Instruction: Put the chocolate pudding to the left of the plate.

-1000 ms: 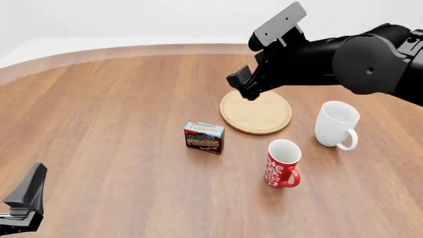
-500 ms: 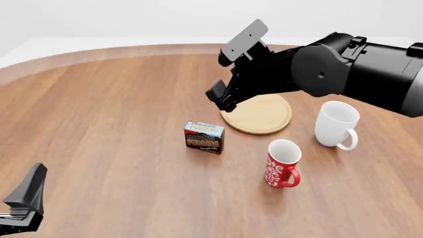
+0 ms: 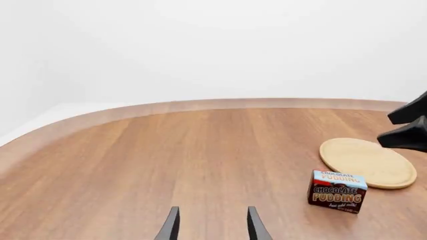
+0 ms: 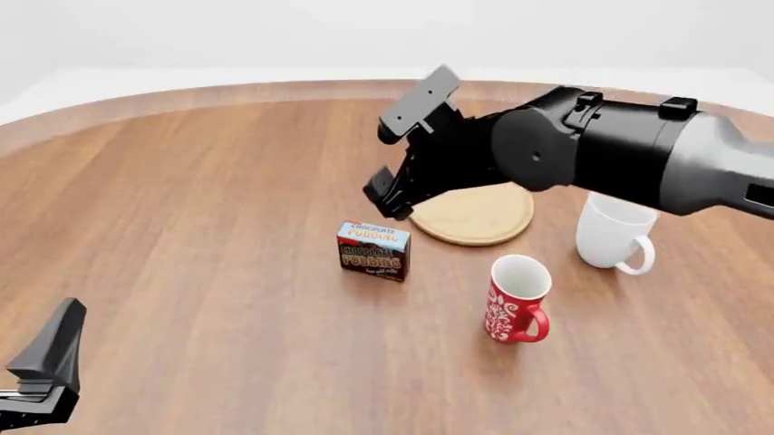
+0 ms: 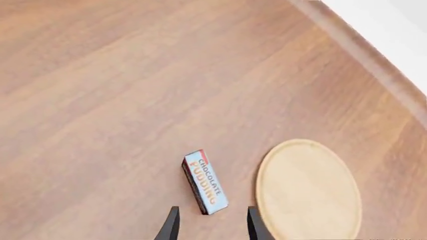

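Right claw (image 4: pixel 384 192) poised above the chocolate pudding (image 4: pixel 372 250), its fingers spread and nothing held.

The chocolate pudding is seen standing upright near the middle of the counter (image 4: pixel 181 236), just beside the plate (image 4: pixel 473 215) on the side toward the counter's left and near edges, with a narrow gap of bare wood between them. The right arm (image 4: pixel 581 154) is stretched in from the right edge across the plate's far rim. A white mug (image 4: pixel 614 228) and a red patterned mug (image 4: pixel 517 298) are placed toward the right of the plate, apart from each other. The left claw (image 3: pixel 210 226) is kept low by the near left corner, parted and empty.
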